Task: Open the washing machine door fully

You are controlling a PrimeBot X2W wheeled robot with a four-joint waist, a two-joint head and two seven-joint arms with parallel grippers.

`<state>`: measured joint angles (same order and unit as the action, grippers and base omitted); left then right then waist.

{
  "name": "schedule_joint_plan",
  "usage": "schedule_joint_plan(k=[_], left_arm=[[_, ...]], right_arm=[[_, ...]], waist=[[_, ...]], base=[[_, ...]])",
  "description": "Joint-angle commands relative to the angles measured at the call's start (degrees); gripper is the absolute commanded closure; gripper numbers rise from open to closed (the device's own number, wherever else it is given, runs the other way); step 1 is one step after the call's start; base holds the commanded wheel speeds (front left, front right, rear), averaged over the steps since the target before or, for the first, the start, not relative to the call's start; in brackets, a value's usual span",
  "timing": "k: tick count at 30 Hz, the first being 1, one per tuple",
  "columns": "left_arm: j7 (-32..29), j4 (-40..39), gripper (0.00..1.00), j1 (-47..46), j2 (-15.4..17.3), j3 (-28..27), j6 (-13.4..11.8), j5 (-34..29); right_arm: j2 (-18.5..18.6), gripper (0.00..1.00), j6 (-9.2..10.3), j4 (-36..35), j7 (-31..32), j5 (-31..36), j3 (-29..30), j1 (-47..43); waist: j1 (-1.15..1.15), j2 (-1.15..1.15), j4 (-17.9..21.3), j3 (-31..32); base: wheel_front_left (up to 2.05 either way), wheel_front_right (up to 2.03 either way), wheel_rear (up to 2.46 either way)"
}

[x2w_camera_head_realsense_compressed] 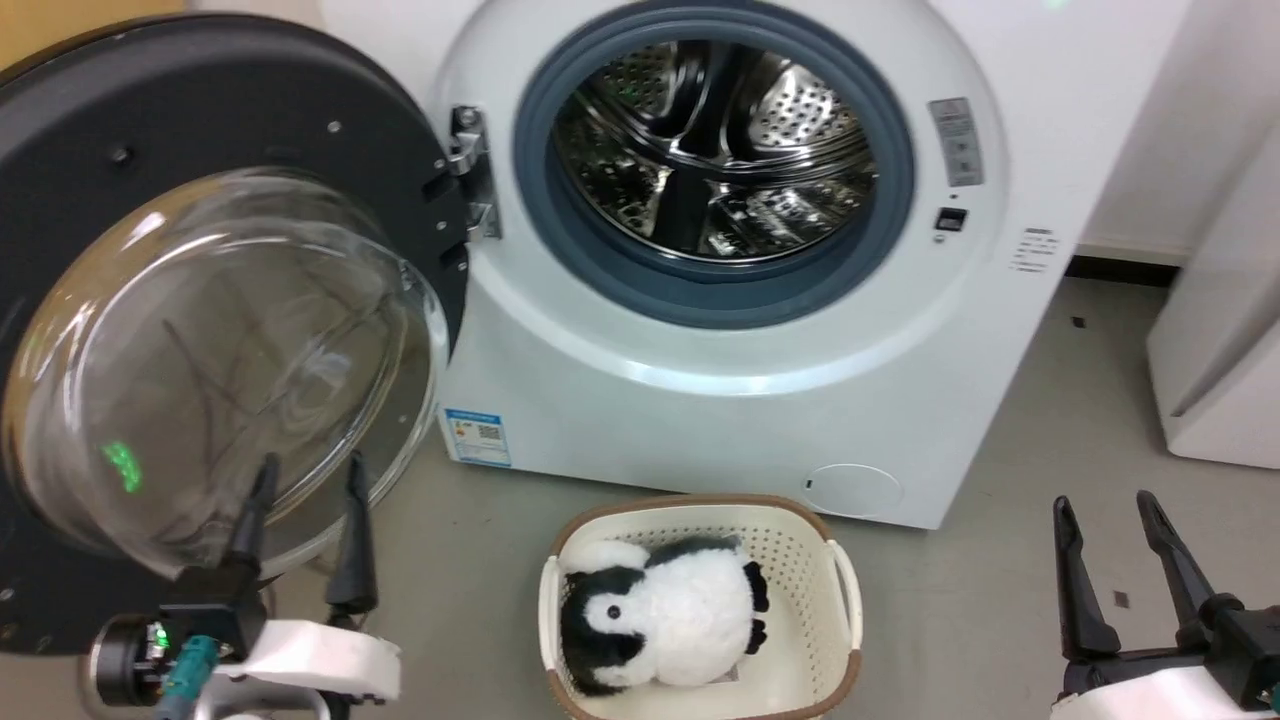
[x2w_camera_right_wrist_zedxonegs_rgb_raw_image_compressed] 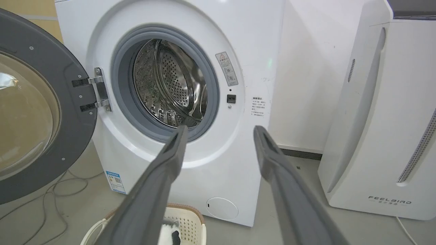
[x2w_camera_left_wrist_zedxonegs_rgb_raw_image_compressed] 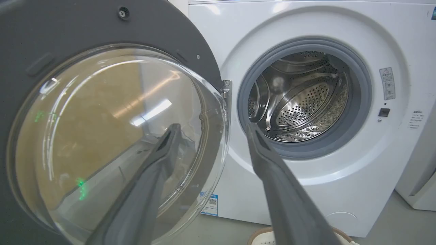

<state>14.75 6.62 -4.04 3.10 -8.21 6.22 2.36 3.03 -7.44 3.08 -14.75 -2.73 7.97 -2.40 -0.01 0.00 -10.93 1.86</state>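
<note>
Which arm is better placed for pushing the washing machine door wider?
Left. The left gripper, open, points at the glass bowl of the washing machine door; the right gripper, also open, is across the basket, far from it.

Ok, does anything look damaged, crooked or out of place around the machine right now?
Nothing looks damaged. The door hangs wide open on its hinge, glass intact. The only untidy thing is loose cable trailing on the floor under the door. A plush penguin sits in the basket in front.
</note>
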Motion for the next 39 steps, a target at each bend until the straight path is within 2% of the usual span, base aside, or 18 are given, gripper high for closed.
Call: schedule_joint_plan(k=[1,10,21,22,39], left_arm=[[0.25,0.28,0.0,1.12,-0.03,1.15,0.24,0.51],[0.25,2.51,0.0,3.7,-0.18,5.52,0.16,1.11],[0.25,3.41,0.0,5.3,-0.22,7.53,-2.21,2.03],[0.0,3.35,1.0,4.41,-0.25,7.61,-2.12,1.9],[-1.55,2.36,1.0,4.35,-0.28,7.69,-2.45,1.46]], right_arm=[[-0.15,0.0,-0.05,-0.28,-0.25,-0.56,-0.23,-0.96],[-0.15,0.0,-0.05,-0.22,-0.25,-0.8,-1.67,-1.63],[-0.15,0.0,-0.05,0.76,-0.25,-0.87,-3.02,-2.46],[-0.01,1.0,0.0,0.75,0.0,-0.8,-2.93,-1.91],[-0.01,1.0,0.0,0.41,1.49,-0.45,-3.38,-1.46]], waist=[[0.01,0.0,1.64,0.42],[0.01,0.0,6.53,0.4],[0.01,0.0,9.96,-0.24],[0.01,0.0,9.95,-0.21],[0.01,0.0,10.16,-0.4]], base=[[0.0,0.0,0.0],[0.0,0.0,0.0],[0.0,0.0,0.0],[0.0,0.0,0.0],[0.0,0.0,0.0]])
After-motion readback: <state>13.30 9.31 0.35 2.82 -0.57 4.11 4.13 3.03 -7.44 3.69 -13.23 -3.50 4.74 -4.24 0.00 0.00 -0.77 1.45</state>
